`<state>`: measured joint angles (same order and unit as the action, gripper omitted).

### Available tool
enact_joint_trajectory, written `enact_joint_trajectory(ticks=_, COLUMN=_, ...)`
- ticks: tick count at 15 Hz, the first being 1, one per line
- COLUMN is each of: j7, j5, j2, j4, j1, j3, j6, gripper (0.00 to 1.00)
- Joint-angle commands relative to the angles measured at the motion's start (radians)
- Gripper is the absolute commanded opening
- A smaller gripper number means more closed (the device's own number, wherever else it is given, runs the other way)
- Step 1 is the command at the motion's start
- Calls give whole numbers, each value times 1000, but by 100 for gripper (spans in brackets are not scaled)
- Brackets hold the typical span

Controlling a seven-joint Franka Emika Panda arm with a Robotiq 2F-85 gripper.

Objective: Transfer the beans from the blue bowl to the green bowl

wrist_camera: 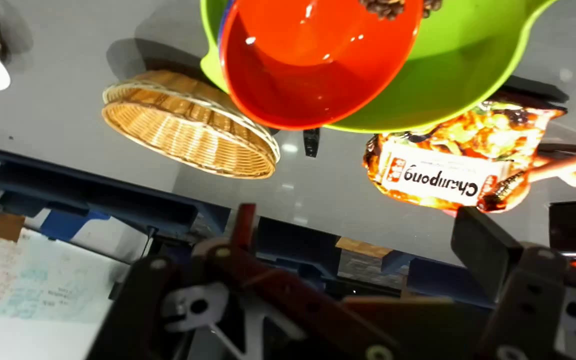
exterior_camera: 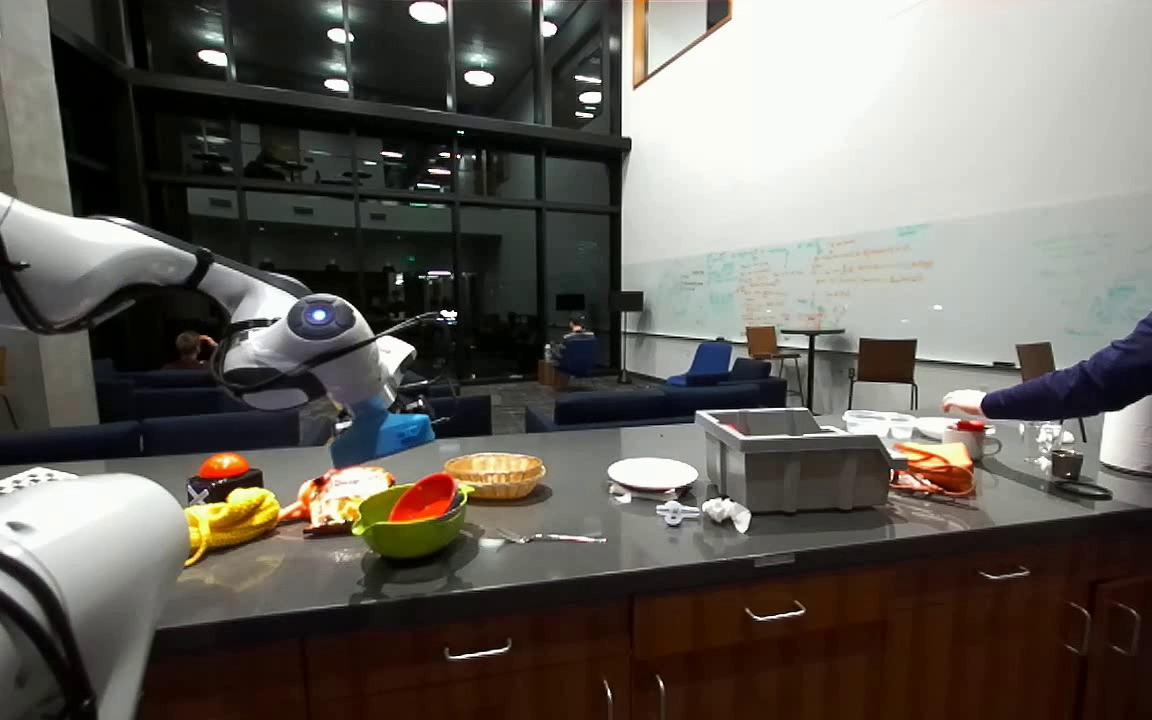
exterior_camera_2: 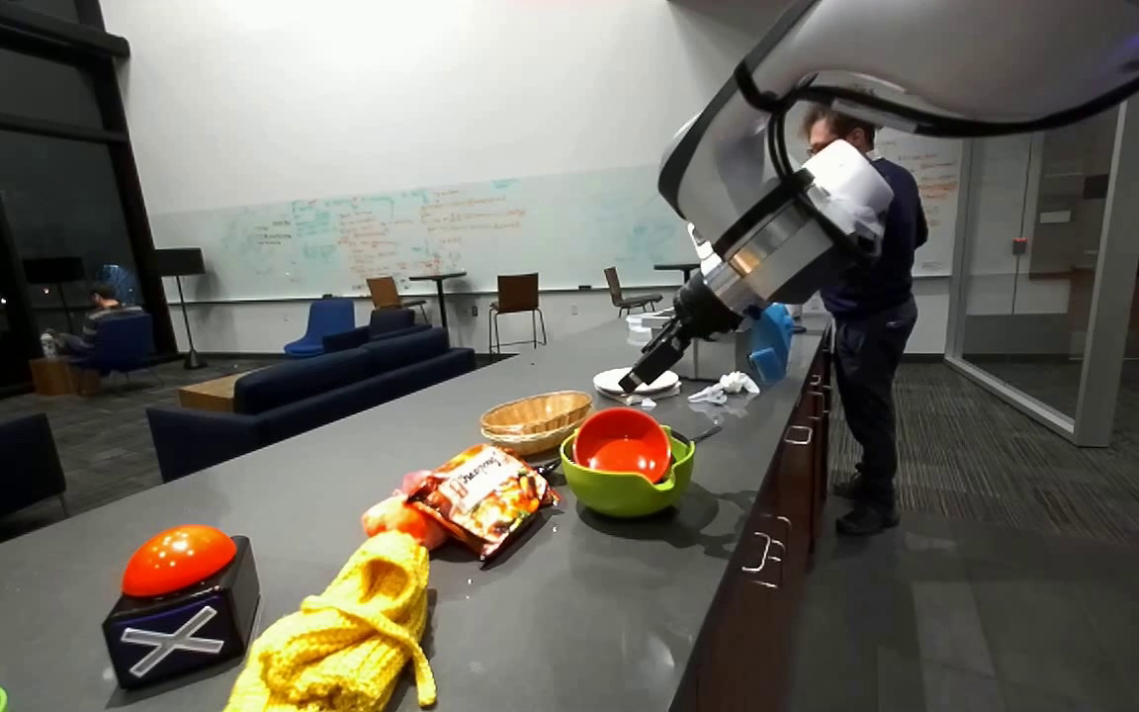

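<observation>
The wide green bowl (exterior_camera: 406,535) rests on the dark counter in both exterior views, and part of it (wrist_camera: 448,90) fills the top of the wrist view. Inside it leans a tilted orange-red bowl (exterior_camera_2: 624,445). A thin strip of the blue bowl (wrist_camera: 225,20) shows along that bowl's outer edge; the remainder is hidden. Dark brown beans (wrist_camera: 385,7) appear at the top edge of the wrist view, partly cut off, by the orange-red bowl's rim. My gripper (wrist_camera: 355,220) hangs above the counter near the bowls, fingers spread wide with nothing between them, touching none of these.
A wicker basket (wrist_camera: 193,125) sits beside the green bowl, and a snack bag (exterior_camera_2: 490,494) lies close by. Further along are a yellow knitted piece (exterior_camera_2: 352,633), a red-topped button (exterior_camera_2: 179,564), a fork (exterior_camera: 556,538), a white plate (exterior_camera: 652,473) and a grey bin (exterior_camera: 796,470).
</observation>
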<state>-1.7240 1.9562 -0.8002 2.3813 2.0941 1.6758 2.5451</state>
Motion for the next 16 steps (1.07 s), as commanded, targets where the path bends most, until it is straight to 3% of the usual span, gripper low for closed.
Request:
enact_joint_trajectory(ticks=1, j7=207, j5=-141, j2=80, j4=83, j1=142, j3=135, j6=-45, gripper=100)
enact_joint_trajectory(ticks=4, j7=354, j5=-183, j2=62, j4=129, j1=227, j3=253, j6=-154, gripper=100)
enact_joint_trajectory(ticks=7, j7=483, j5=-221, j2=29, j4=167, j1=264, j3=356, j6=-326, gripper=100)
enact_joint_trajectory(ticks=10, j7=570, j5=-217, j2=10, j4=194, j1=261, j3=433, j6=-521, gripper=100)
enact_joint_trajectory(ticks=16, j7=662, j5=-160, j2=-30, j4=241, j1=192, j3=534, j6=-885, gripper=100)
